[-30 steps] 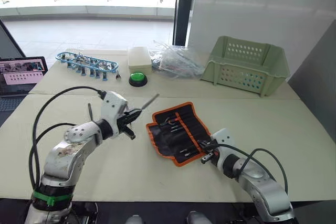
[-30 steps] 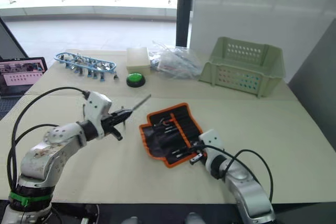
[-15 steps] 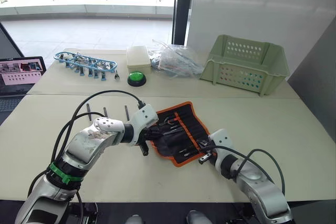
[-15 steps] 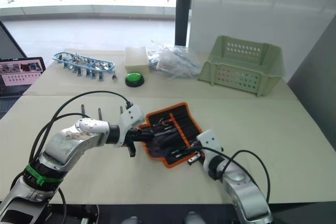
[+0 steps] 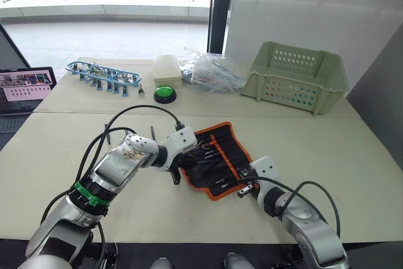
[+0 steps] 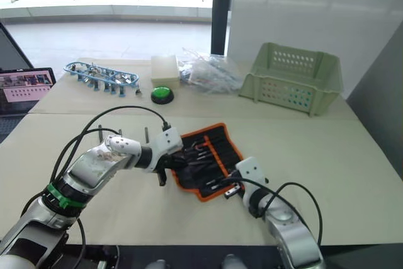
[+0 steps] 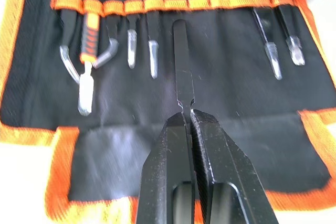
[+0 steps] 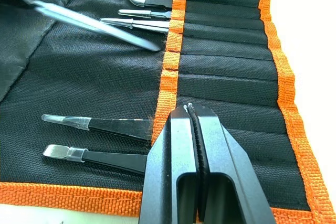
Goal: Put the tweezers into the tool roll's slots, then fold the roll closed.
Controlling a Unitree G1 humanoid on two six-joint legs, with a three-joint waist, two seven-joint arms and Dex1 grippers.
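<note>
Tool roll: matt black woven cloth, edged in coarse orange webbing, fibres fraying along the band over the slots. Tweezers clamped by the left gripper: slim, dark, dully shining, looked like metal. Beside it in the roll, more tweezers with bright tips under what seemed clear plastic sleeves. Gripper fingers: smooth, hard, semi-gloss black. Behind the roll, basket: pale green perforated plastic. Table: smooth, matt.
</note>
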